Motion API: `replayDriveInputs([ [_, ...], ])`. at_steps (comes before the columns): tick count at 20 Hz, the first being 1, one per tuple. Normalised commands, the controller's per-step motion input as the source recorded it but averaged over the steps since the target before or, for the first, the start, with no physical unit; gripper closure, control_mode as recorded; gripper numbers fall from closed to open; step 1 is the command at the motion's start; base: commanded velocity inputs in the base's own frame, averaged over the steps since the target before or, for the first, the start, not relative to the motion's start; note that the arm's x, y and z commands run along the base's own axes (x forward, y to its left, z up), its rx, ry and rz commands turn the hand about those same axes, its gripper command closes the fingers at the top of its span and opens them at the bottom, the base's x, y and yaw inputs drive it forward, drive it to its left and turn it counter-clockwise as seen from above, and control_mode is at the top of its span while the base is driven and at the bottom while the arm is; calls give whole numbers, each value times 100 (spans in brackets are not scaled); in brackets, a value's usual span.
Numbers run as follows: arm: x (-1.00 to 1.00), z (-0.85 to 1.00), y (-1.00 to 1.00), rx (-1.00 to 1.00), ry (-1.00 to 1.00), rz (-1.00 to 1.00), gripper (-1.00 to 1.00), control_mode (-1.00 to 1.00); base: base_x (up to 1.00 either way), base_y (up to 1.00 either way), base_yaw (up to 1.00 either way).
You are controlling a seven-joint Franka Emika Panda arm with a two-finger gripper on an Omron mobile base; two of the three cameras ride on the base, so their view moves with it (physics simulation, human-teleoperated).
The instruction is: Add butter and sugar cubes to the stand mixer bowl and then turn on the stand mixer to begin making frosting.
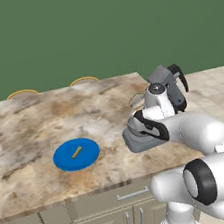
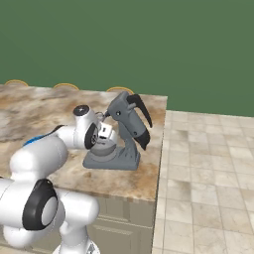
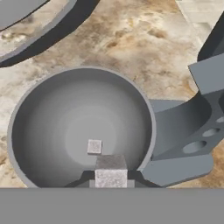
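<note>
Tool (image 3: 111,178) hovers over the bowl (image 3: 48,127), pinching a sugar cube (image 3: 111,168) for dropping beside the cube (image 3: 94,146) inside; butter (image 1: 76,152) waits on the plate (image 1: 63,161), tabletop.

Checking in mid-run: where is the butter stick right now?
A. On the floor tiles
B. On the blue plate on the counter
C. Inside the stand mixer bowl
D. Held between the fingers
B. The left base view shows the butter lying on the blue plate, while in the hand view the stand mixer bowl holds one sugar cube and a second cube sits between the fingers.
</note>
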Motion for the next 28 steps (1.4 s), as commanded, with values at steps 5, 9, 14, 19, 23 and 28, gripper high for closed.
replayDriveInputs([
  [5, 23, -2, 2, 0, 0, 0, 100, -100, 0, 0, 0],
  [9, 0, 0, 0, 0, 0, 0, 100, -100, 0, 0, 0],
  [14, 0, 0, 0, 0, 0, 0, 100, -100, 0, 0, 0],
  [19, 0, 0, 0, 0, 0, 0, -100, -100, 0, 0, 0],
  [23, 0, 0, 0, 0, 0, 0, -100, -100, 0, 0, 0],
  [28, 0, 0, 0, 0, 0, 0, -100, -100, 0, 0, 0],
])
